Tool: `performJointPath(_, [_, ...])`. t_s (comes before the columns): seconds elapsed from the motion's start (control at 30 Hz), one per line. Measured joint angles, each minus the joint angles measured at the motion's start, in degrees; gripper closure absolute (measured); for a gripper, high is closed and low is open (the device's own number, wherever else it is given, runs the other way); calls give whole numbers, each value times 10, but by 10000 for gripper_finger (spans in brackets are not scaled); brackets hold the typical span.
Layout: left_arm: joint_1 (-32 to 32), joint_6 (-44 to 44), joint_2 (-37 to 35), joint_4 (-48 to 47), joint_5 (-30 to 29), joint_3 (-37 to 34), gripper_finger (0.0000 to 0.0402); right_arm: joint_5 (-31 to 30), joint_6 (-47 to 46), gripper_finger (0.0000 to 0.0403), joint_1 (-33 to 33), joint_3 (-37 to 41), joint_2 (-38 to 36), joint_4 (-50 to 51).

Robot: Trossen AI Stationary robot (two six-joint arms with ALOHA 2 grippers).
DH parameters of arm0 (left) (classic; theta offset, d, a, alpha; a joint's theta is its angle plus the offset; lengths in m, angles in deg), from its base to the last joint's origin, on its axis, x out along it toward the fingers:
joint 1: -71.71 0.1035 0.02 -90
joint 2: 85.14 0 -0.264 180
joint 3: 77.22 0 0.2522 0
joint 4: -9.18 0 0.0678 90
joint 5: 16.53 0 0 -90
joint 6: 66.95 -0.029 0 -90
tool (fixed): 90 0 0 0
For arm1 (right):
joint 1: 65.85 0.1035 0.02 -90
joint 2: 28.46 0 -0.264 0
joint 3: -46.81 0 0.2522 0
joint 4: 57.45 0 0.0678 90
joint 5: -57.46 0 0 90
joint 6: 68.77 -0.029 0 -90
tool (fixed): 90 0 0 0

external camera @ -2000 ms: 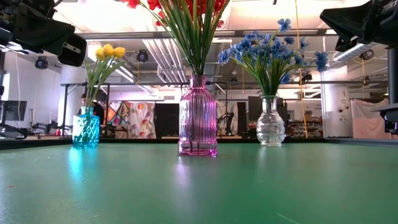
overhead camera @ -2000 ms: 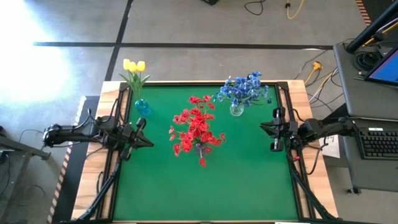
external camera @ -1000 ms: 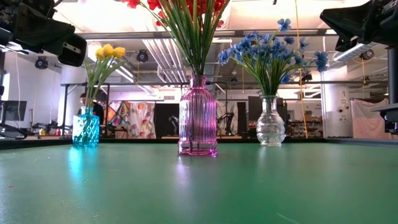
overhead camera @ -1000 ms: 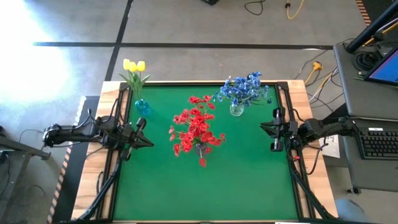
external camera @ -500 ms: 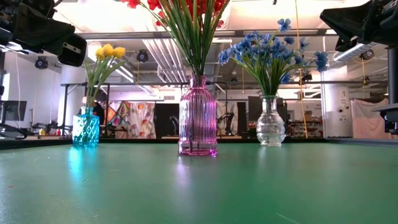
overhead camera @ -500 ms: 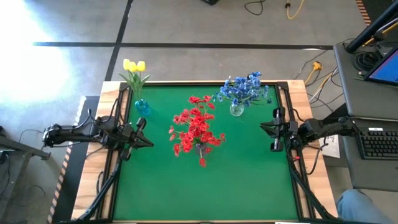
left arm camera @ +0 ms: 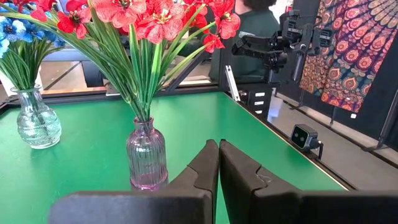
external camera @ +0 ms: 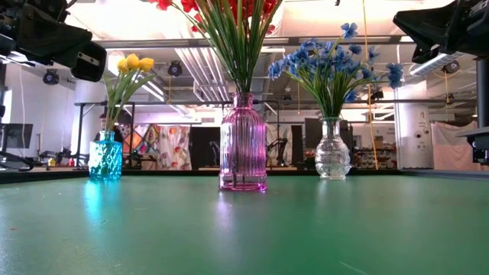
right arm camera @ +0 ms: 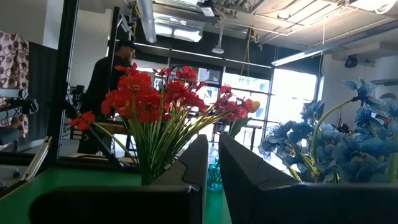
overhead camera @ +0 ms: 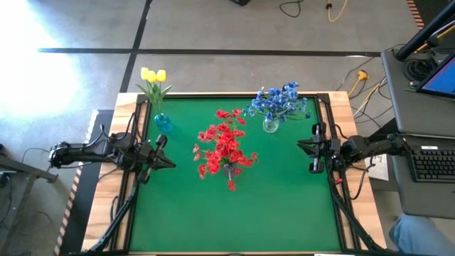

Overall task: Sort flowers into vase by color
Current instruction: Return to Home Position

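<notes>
Red flowers (overhead camera: 226, 146) stand in a pink ribbed vase (external camera: 243, 145) at the middle of the green mat. Blue flowers (overhead camera: 277, 103) stand in a clear glass vase (external camera: 333, 153) at the far right. Yellow flowers (overhead camera: 153, 75) stand in a teal vase (external camera: 105, 156) at the far left. All stems sit down in the vases' necks. My left gripper (overhead camera: 170, 162) hovers shut at the mat's left edge, pointing level at the pink vase (left arm camera: 147, 155). My right gripper (overhead camera: 299, 144) hovers shut at the right edge, holding nothing.
The green mat (overhead camera: 234, 206) lies bare in front of the vases. Black rails run along its left and right sides. A desk with a keyboard (overhead camera: 430, 163) stands off to the right. A person's leg (overhead camera: 419, 238) shows beyond the near right corner.
Neither arm has moved, and the flowers and vases stand as before. A person's leg has come into the high view beyond the table's near right corner.
</notes>
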Motion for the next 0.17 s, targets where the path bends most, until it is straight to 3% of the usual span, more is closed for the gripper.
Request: performJointPath(0.17, [0, 0, 0, 0, 0, 0, 401, 0, 0, 371, 0, 0, 0, 0])
